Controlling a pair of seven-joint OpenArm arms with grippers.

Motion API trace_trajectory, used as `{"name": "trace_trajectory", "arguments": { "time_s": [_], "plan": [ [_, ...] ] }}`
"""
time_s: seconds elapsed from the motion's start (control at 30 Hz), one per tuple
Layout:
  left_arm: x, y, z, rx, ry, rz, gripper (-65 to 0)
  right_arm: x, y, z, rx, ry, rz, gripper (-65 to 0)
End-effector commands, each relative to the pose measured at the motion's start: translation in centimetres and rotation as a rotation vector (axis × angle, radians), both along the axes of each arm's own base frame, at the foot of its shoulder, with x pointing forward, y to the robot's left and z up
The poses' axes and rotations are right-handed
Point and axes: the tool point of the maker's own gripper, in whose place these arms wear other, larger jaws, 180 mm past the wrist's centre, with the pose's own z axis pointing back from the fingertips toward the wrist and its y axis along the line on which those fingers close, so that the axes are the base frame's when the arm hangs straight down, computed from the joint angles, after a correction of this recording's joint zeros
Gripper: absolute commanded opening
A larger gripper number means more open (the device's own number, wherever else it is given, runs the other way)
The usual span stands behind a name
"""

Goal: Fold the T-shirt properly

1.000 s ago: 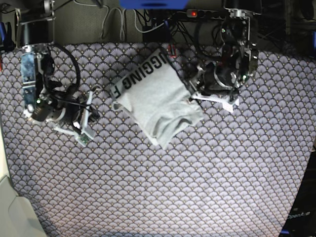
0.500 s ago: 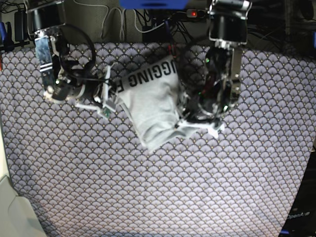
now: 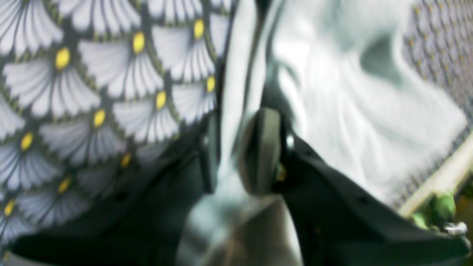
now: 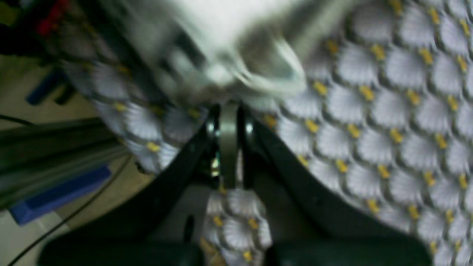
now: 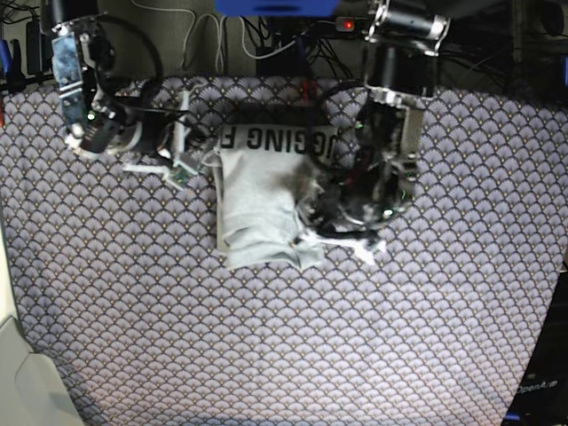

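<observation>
The light grey T-shirt (image 5: 257,204) lies folded in the middle of the table, with a strip of black lettering across its far edge. My left gripper (image 5: 319,222) is at the shirt's right edge. In the left wrist view this gripper (image 3: 234,147) is part open around a fold of the T-shirt (image 3: 351,111). My right gripper (image 5: 186,160) sits by the shirt's far left corner. Seen from the right wrist, that gripper (image 4: 229,122) is shut, and the blurred T-shirt (image 4: 221,22) lies just beyond its tips. I cannot see any cloth between its fingers.
The purple-grey scallop-patterned tablecloth (image 5: 355,337) covers the whole table. Cables and a power strip (image 5: 346,25) run along the far edge. Past the table's left edge, the right wrist view shows a blue bar (image 4: 59,192) lower down.
Both arms have closed in on the shirt. The right arm went toward the far left corner, and the left dragged the right edge inward. The shirt has turned, so its lettering now runs level.
</observation>
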Motion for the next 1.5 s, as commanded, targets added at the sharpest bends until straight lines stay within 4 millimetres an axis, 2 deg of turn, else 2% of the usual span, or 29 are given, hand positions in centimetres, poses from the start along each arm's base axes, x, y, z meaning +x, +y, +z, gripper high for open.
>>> {"name": "trace_trajectory", "arguments": {
  "time_s": [0.0,0.1,0.13,0.2,0.33,0.43,0.5,0.6,0.73,0.8,0.87,1.0,1.1,1.23,1.33,1.4,1.47],
  "plan": [
    [1.8,1.1,3.0,-0.009,-0.099,0.031,-48.9,1.5,-0.5,1.9,0.018,-0.076,-0.016,-65.0],
    [1.2,4.8,4.7,-0.001,-0.144,0.093,-48.9,2.8,-2.1,4.2,0.004,-0.150,-0.061,-65.0],
    [0.8,6.4,4.8,0.016,-0.147,0.117,-48.9,3.0,-2.1,5.1,0.000,-0.179,-0.063,-65.0],
    [-1.2,10.8,3.8,0.078,-0.127,0.190,-48.8,2.5,-1.6,6.3,-0.012,-0.205,-0.045,-65.0],
    [-5.4,17.5,2.8,0.160,-0.085,0.321,-48.7,2.5,0.9,6.5,0.025,-0.183,-0.054,-65.0],
    [-8.1,20.7,3.3,0.212,-0.079,0.384,-46.8,2.4,2.9,6.5,0.076,-0.158,-0.072,-65.0],
    [-9.5,22.1,3.7,0.235,-0.081,0.420,-45.8,2.7,4.0,6.8,0.111,-0.161,-0.081,-65.0],
    [-10.8,23.2,4.4,0.259,-0.088,0.448,-45.6,3.3,6.4,7.8,0.160,-0.180,-0.050,-65.0],
    [-12.5,23.1,4.0,0.276,-0.060,0.437,-45.6,2.7,10.7,8.7,0.218,-0.188,0.056,-65.0],
    [-13.1,22.9,3.5,0.274,-0.040,0.435,-45.6,2.2,12.1,8.4,0.245,-0.164,0.077,-65.0],
    [-13.7,22.8,3.1,0.276,-0.024,0.431,-45.6,2.0,12.7,7.0,0.254,-0.112,0.075,-65.0],
    [-14.9,22.8,2.5,0.283,0.007,0.425,-45.6,2.1,12.7,2.9,0.278,0.004,0.046,-65.0],
    [-15.5,23.1,2.3,0.293,0.020,0.423,-45.6,2.6,11.4,-0.8,0.270,0.087,0.010,-65.0],
    [-15.7,23.2,2.2,0.297,0.025,0.425,-45.6,3.2,9.6,-3.7,0.254,0.154,-0.033,-65.0],
    [-15.8,23.4,2.3,0.306,0.025,0.422,-45.6,3.4,9.1,-3.7,0.242,0.150,-0.034,-65.0],
    [-16.0,23.7,2.3,0.316,0.030,0.417,-45.6,3.3,8.8,-2.3,0.219,0.107,-0.008,-65.0],
    [-16.1,23.8,2.3,0.319,0.032,0.415,-45.6,3.5,9.0,0.3,0.200,0.034,0.026,-65.0]
  ]
}}
